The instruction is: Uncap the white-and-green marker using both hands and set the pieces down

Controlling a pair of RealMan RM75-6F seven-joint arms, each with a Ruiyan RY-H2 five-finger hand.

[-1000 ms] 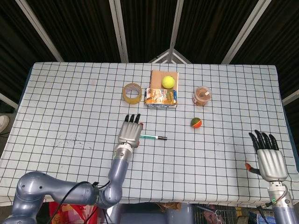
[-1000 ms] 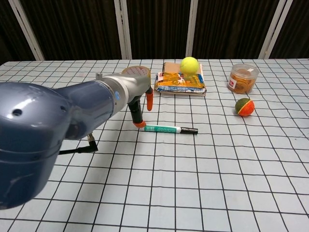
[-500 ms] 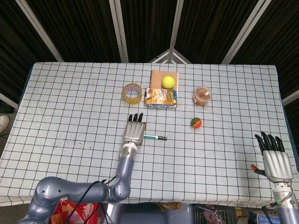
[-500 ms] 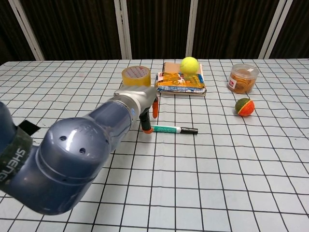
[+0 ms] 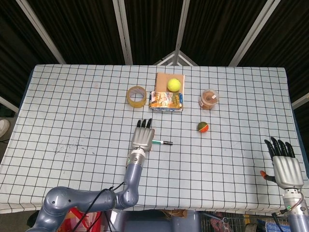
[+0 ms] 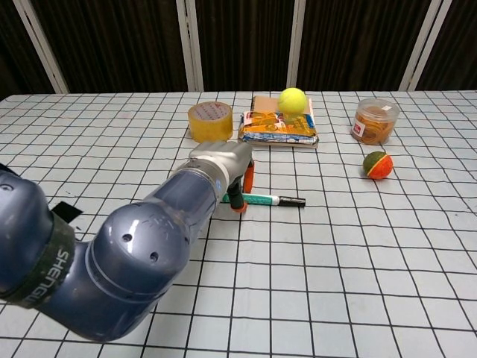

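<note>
The white-and-green marker point(image 5: 162, 142) point(image 6: 270, 200) lies flat near the table's middle, its black cap pointing right. My left hand point(image 5: 143, 137) point(image 6: 227, 165) is down at the marker's left end with its fingers stretched out and apart, holding nothing. In the chest view its orange fingertips point(image 6: 238, 206) come down right at the green end; I cannot tell whether they touch it. My right hand point(image 5: 285, 166) stands open by the table's front right edge, far from the marker, and shows only in the head view.
Behind the marker are a yellow tape roll point(image 5: 136, 95) point(image 6: 209, 121), a snack packet point(image 5: 166, 101) point(image 6: 277, 127) on a notebook with a tennis ball point(image 5: 174, 85) point(image 6: 292, 99), a plastic jar point(image 5: 208, 99) point(image 6: 375, 120) and an orange-green ball point(image 5: 202, 127) point(image 6: 377, 165).
My left hand has slid right, from beside the marker to its left end. My right hand has moved a little to the right. The marker has not moved.
</note>
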